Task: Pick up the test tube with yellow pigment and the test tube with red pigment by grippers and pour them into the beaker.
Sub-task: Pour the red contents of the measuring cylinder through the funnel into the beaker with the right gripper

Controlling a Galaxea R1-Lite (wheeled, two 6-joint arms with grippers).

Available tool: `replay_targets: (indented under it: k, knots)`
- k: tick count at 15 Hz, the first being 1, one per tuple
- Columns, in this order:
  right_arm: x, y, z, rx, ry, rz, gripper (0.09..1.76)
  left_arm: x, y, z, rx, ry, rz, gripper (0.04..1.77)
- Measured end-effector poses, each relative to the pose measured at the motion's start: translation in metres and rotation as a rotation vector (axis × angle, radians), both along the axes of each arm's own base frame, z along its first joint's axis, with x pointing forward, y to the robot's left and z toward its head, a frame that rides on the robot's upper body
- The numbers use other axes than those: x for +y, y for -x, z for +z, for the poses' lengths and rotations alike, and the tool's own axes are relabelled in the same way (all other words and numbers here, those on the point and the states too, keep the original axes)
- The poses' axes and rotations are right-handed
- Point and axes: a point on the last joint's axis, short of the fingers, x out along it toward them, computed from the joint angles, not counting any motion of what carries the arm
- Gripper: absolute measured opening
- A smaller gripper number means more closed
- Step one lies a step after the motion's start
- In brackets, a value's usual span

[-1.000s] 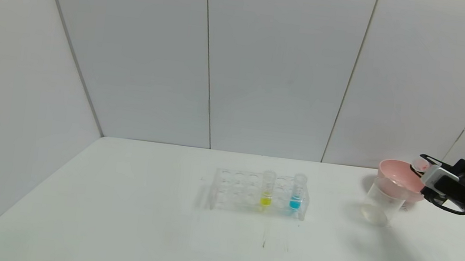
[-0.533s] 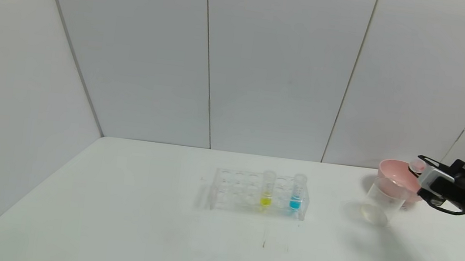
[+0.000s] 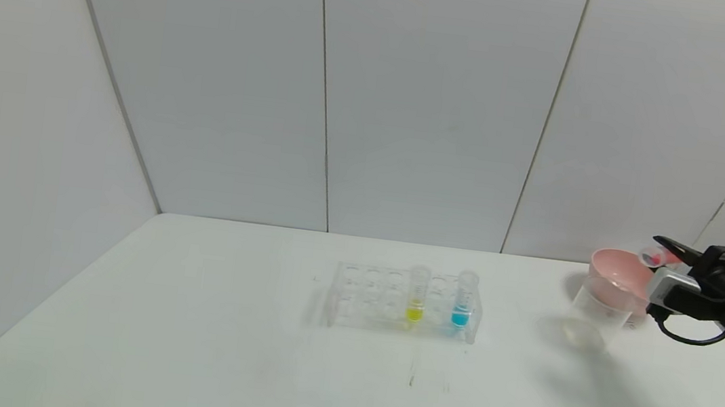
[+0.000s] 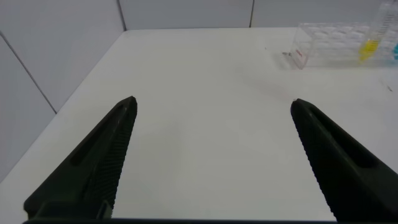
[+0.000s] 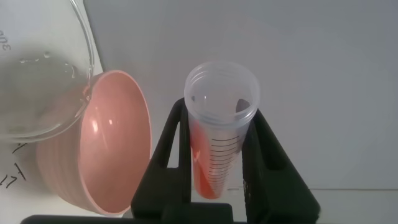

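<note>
My right gripper (image 3: 662,253) is shut on the test tube with red pigment (image 5: 219,134), held tilted near horizontal, its open mouth toward the pink bowl, just right of the beaker (image 3: 596,313). Red liquid lies along the tube's lower side. In the head view the tube's mouth (image 3: 651,255) shows above the bowl's right rim. The beaker rim also shows in the right wrist view (image 5: 43,87). The test tube with yellow pigment (image 3: 417,294) stands upright in the clear rack. My left gripper (image 4: 212,102) is open over bare table, far from the rack.
A clear tube rack (image 3: 365,296) stands mid-table with a blue-bottomed tube (image 3: 463,300) to the right of the yellow one. A pink bowl (image 3: 618,270) sits right behind the beaker. White wall panels close the back and left. The rack also shows in the left wrist view (image 4: 336,43).
My right gripper has risen slightly and tilted the red tube closer to horizontal beside the beaker. The rack, the beaker and the left arm have not moved.
</note>
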Motion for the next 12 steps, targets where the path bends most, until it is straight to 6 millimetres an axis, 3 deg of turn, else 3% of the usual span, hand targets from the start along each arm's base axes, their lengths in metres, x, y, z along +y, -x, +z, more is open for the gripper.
replay_targets:
  k: [12]
  knots:
    - [0.0034,0.0000,0.0028,-0.053,0.097,0.004,0.53,0.0000,0.0000,0.0000,0.000,0.000,0.000,1.76]
